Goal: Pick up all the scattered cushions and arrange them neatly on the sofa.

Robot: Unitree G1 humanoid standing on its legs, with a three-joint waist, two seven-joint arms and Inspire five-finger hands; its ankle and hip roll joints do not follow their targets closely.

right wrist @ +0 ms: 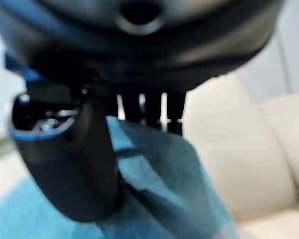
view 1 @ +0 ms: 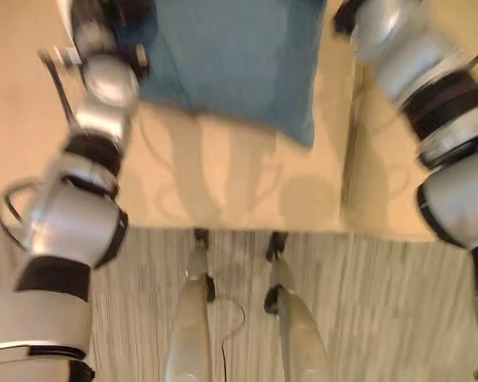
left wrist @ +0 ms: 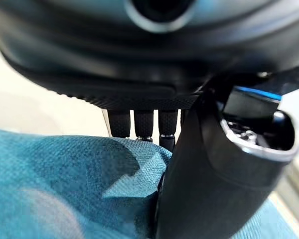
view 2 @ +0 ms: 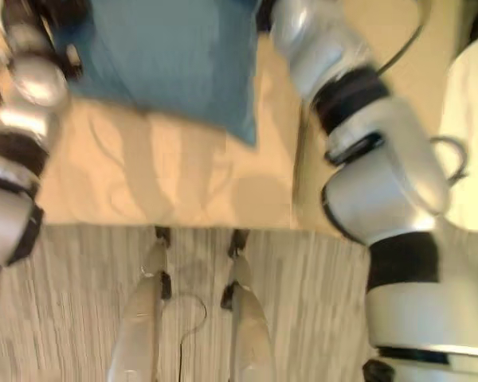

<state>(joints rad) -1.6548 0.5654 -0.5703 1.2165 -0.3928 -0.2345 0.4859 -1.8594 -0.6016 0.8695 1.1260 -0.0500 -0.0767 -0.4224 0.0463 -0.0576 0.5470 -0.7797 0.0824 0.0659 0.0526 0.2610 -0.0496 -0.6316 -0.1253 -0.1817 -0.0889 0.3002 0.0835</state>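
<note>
In the left eye view, a blue cushion (view 1: 231, 60) hangs above the cream sofa (view 1: 247, 187) seat, held between both arms, its lower corner pointing down toward the seat's front edge. The left hand (view 1: 123, 36) sits at the cushion's left edge. Striped grey floor (view 1: 366, 302) lies in front of the sofa.

The right eye view gives the same scene; the cushion hangs with its corner above the seat, and a cream sofa armrest shows at the far right.

In the left wrist view, the left hand's fingers (left wrist: 144, 124) and thumb pinch a fold of the blue woven cloth.

In the right wrist view, the right hand (right wrist: 84, 164) likewise pinches the cushion's edge between thumb and fingers, with cream back cushions (right wrist: 239, 159) beyond.

No writing or labels can be read anywhere.
</note>
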